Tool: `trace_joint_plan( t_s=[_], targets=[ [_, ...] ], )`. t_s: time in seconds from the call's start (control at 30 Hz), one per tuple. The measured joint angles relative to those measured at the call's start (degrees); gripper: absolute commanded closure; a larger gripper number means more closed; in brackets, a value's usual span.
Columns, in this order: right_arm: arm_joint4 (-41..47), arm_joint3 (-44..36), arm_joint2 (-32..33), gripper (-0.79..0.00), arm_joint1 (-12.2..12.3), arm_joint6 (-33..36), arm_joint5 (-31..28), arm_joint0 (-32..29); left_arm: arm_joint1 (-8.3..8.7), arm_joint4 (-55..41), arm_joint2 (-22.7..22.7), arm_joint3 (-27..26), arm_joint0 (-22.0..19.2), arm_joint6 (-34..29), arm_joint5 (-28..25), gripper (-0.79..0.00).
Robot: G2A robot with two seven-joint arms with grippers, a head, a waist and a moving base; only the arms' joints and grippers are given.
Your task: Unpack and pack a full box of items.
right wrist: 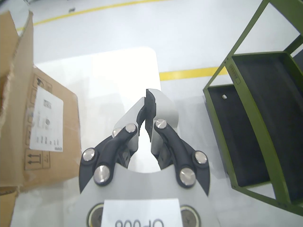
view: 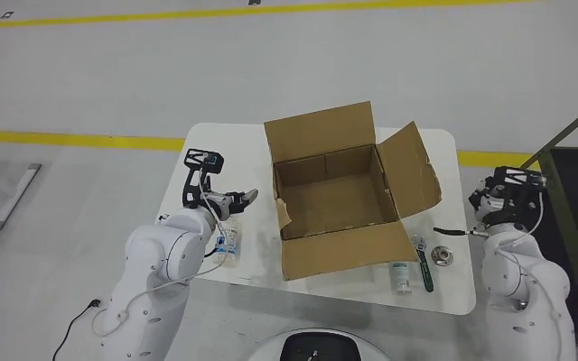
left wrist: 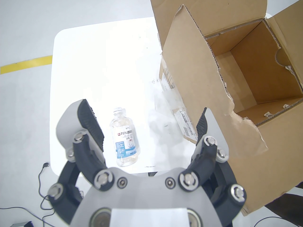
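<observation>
Box (view: 336,203): empty, flaps folded out for loading. Bottle (left wrist: 124,140): lying left of box under spread left jaws, staged for pickup. Right jaws pressed together, idle.

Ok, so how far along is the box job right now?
Unpacking looks done: the cardboard box is open and empty, with a clear bottle, a second bottle, a wrench, a black-handled tool and a metal ring lying on the table. Nothing is held: the left claw hangs open over the clear bottle, the right claw is shut on nothing. Repacking all five seems left.
</observation>
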Motion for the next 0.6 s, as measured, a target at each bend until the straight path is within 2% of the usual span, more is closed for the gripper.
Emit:
trace_joint_plan(
  t_s=[0.17,0.27,0.3,0.37,0.4,0.6],
  targets=[
    [3.95,0.19,0.23,0.0,-0.01,-7.47,-2.51,-0.58,0.27,3.56,1.96,4.82,-0.25,-6.76,-1.67,-0.785],
    [5.53,-0.04,-0.11,-0.006,0.1,-8.05,-4.69,-0.86,0.27,2.38,2.37,7.69,-1.15,-10.79,-1.97,-0.785],
    [5.95,-0.07,-0.23,-0.043,0.16,-7.16,-5.34,-0.84,0.27,2.01,2.36,8.53,-1.4,-11.69,-1.85,-0.785],
    [7.44,-0.31,-0.44,-0.305,0.33,-3.76,-6.63,-0.35,0.28,1.3,2.26,10.29,-1.87,-13.17,-1.21,-0.785],
    [8.76,-0.43,-0.37,-0.785,0.43,-1.75,-7.37,-0.04,0.27,1.02,2.13,10.82,-2.01,-13.4,-0.82,-0.785],
    [16.3,-0.55,0.97,-0.785,1.48,12.85,-13.06,3.12,0.26,0.84,1.98,11.06,-2.09,-13.31,-0.33,-0.785]
  ],
)
